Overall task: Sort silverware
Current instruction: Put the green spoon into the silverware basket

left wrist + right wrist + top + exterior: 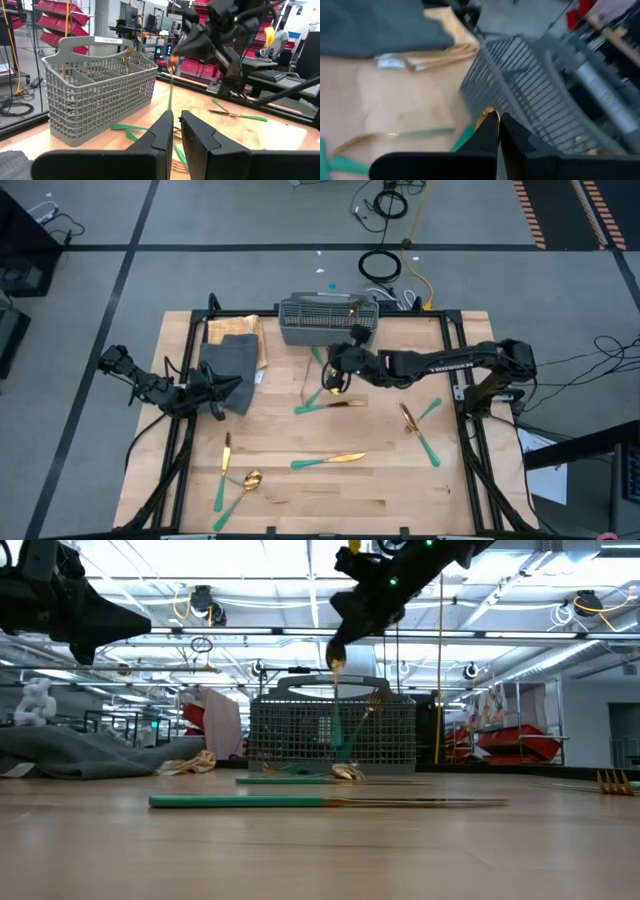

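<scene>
My right gripper (335, 376) hovers over the table's middle, just in front of the grey mesh basket (328, 320), shut on one piece of silverware (339, 710). That piece shows a gold top and a teal handle. More teal-and-gold pieces lie flat on the wood: a knife (330, 461), a fork (225, 470), a spoon (247, 481), two forks (418, 425) at the right, and some (330, 402) under the right gripper. A few gold pieces (355, 305) stand in the basket. My left gripper (228, 386) waits, slightly open, over the dark grey cloth (232, 360). My right gripper pinches the gold head end (337, 662) of the piece between its two fingers, coming from above. The teal handle (171, 92) hangs straight down below the fingers, upright, in front of the basket. Whether its lower end touches the table, I cannot tell.
The basket stands at the table's far edge, its handle (95, 42) rising over its compartments. The cloth and some tan paper (245, 330) cover the far-left corner. Black frame rails (470, 440) run along the table's sides. Bare wood (330, 500) lies toward the near edge.
</scene>
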